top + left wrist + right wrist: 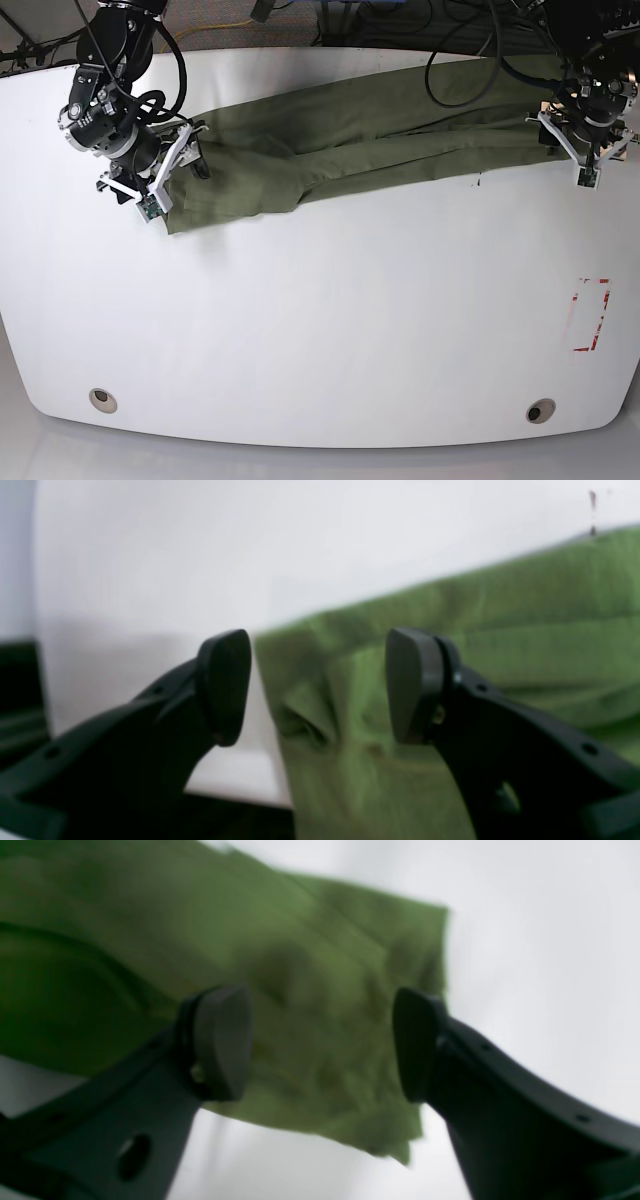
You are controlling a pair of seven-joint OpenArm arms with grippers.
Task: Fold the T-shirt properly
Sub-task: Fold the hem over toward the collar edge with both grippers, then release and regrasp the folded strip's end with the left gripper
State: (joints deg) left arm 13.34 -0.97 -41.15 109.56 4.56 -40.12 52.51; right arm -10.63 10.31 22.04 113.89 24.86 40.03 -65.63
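The T-shirt (pixel 330 140) is soft, matt olive-green cloth, rumpled into shallow creases toward its 9 o'clock end in the base view. The table (pixel 320 320) beneath is a smooth white surface with a faint sheen. Both the left gripper (pixel 318 686) and the right gripper (pixel 320 1044) look like dark matt plastic, their fingers (pixel 225 685) capped with smooth, dull, rubbery-looking pads (pixel 222 1040).

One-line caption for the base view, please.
Both open grippers, left gripper and right gripper, sit at opposite ends of the long-folded T-shirt on the white table.
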